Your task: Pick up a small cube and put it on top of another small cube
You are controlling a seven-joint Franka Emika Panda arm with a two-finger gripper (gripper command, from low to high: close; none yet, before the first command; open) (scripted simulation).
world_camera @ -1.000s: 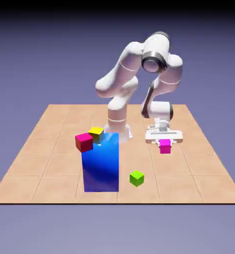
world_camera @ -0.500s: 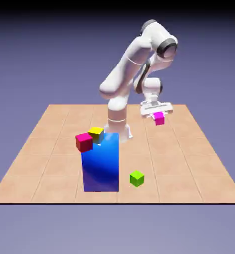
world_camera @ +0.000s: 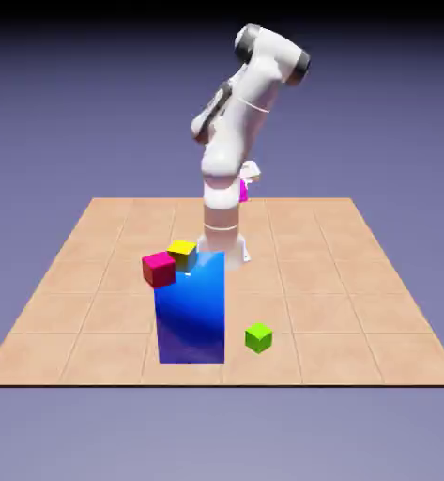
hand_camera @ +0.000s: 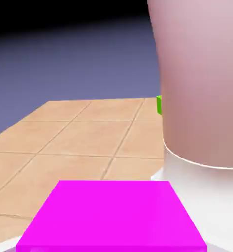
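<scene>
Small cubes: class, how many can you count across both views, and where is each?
4: magenta cube in the gripper behind the arm; green cube near the front; red cube and yellow cube on top of the blue block.

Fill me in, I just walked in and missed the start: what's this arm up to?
The white arm is stacking cubes. Its gripper is shut on the magenta cube, carried high and mostly hidden behind the arm in the exterior view. The green cube sits alone near the table's front edge. A red cube and a yellow cube sit on a tall blue block.
</scene>
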